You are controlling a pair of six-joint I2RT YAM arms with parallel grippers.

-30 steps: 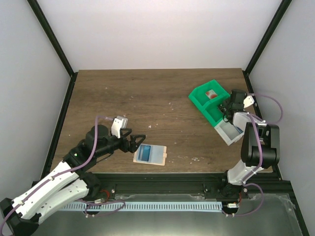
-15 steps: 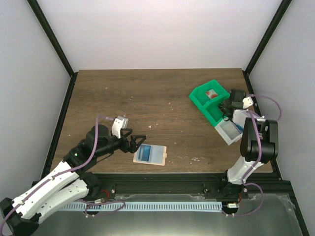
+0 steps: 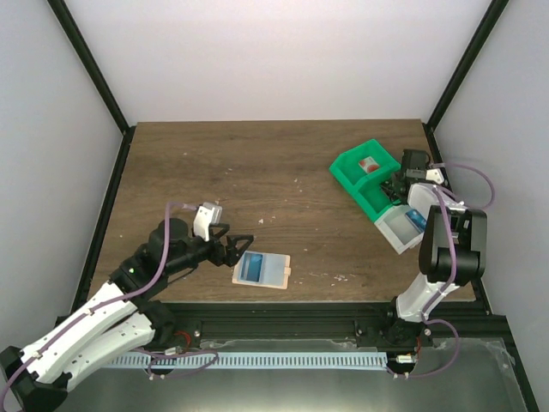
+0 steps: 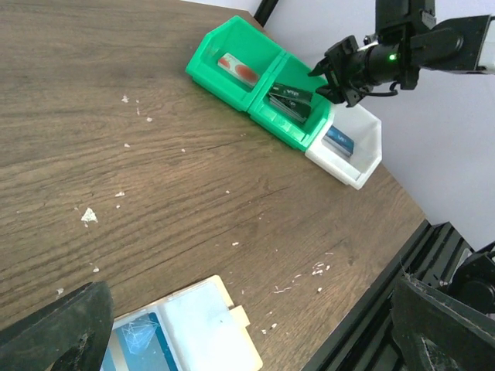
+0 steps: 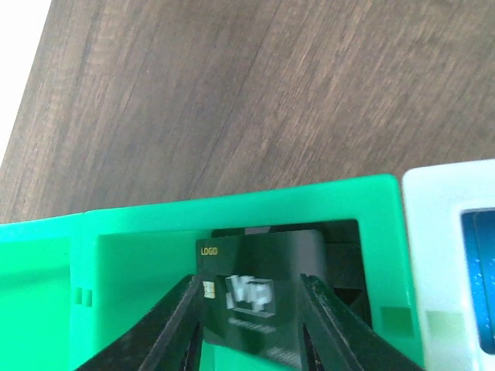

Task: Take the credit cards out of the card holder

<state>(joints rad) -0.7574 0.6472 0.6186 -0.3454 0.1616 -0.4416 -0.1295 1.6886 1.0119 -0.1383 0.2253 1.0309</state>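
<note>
- The card holder (image 3: pixel 273 271) lies flat on the tabletop (image 3: pixel 257 172), well apart from the compartment tray (image 4: pixel 274 122), off towards the left arm. A pale blue-grey card (image 4: pixel 135 345) sits in its pocket.
- The left claw (image 3: pixel 240 248) hangs just beside the holder on the side away from the tray, fingers spread wide and gripping nothing. Nothing pins the holder, so a pull on the card would likely drag the light sleeve across the wood.
- That card is thin and lies flush. A shallow pinch may slip off, or catch the pocket edge instead.
- The right claw (image 3: pixel 396 182) is over the tray's middle compartment. Its fingers are apart, flanking the dark card (image 5: pixel 259 297) lying inside.
- If it closed or dipped here, it could snag that card or nudge the tray.
</note>
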